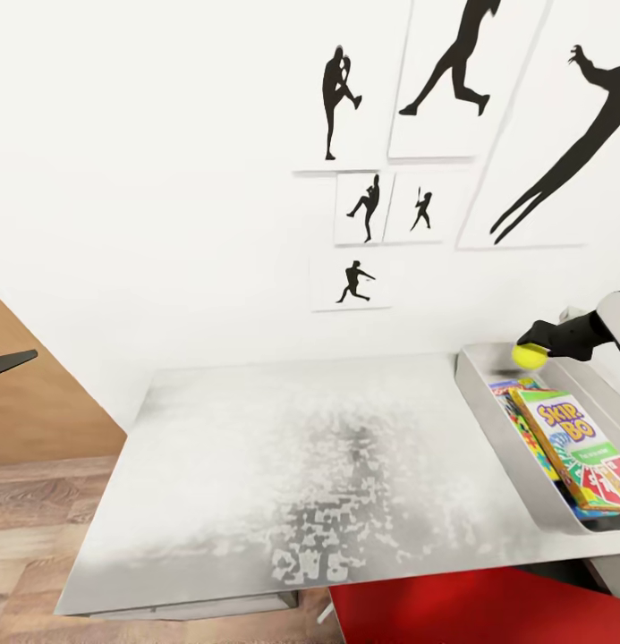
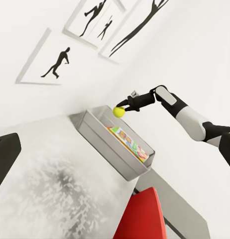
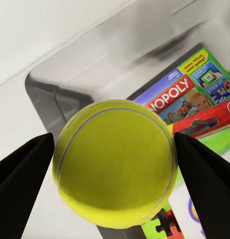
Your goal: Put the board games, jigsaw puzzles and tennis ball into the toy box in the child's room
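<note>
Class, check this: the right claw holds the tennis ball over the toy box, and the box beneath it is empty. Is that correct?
Not quite. The right claw does hold the tennis ball over the toy box, but the box is not empty: the right wrist view shows a Monopoly box inside.

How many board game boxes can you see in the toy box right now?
2: the Skip-Bo box lies on top, and a Monopoly box lies under the ball held in the right pincer. A third may be hidden beneath.

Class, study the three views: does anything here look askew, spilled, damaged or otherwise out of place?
Nothing looks spilled or damaged. The game boxes lie stacked a little unevenly inside the toy box. The one thing not at rest is the tennis ball, pinched in the right gripper above the bin's far end.
</note>
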Controlling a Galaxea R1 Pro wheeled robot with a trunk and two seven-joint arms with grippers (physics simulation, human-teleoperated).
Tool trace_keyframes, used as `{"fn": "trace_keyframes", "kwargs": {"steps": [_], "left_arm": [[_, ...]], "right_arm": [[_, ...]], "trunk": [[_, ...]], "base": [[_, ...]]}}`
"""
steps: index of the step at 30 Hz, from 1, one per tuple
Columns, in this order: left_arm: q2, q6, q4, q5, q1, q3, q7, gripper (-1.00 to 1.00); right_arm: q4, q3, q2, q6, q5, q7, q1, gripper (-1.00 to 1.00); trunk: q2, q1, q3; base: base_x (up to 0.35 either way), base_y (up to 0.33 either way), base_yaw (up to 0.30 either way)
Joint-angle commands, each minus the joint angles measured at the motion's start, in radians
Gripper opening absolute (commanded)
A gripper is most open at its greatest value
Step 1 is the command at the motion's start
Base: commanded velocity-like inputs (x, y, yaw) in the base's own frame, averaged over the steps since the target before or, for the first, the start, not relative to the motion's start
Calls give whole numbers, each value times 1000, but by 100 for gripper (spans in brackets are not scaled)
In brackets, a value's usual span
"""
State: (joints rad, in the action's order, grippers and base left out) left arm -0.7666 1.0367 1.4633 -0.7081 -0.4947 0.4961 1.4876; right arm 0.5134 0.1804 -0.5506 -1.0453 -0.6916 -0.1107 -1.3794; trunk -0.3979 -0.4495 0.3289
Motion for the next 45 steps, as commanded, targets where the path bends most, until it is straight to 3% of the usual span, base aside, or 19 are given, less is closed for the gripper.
{"fn": "trace_keyframes", "kwargs": {"steps": [1, 12, 25, 39, 45], "left_arm": [[0, 11, 0, -1, -1, 0, 3, 100], [0, 11, 0, -1, -1, 0, 3, 100], [0, 11, 0, -1, -1, 1, 3, 100], [-2, 11, 0, -1, -1, 2, 3, 100], [-2, 11, 0, -1, -1, 2, 3, 100]], "right_arm": [[1, 7, -1, -2, -11, -10, -1, -100], [2, 5, 3, -2, -12, -10, -1, -100], [3, 5, 3, -2, -14, -9, -1, -100], [4, 5, 68, -2, -12, -7, -1, -100], [3, 6, 76, -2, -11, -7, -1, -100]], "trunk": [[-2, -1, 4], [-2, -1, 20], [-2, -1, 22], [-2, -1, 22], [-2, -1, 22]], "base": [[0, 0, 0], [0, 0, 0], [0, 0, 0], [0, 0, 0], [0, 0, 0]]}}
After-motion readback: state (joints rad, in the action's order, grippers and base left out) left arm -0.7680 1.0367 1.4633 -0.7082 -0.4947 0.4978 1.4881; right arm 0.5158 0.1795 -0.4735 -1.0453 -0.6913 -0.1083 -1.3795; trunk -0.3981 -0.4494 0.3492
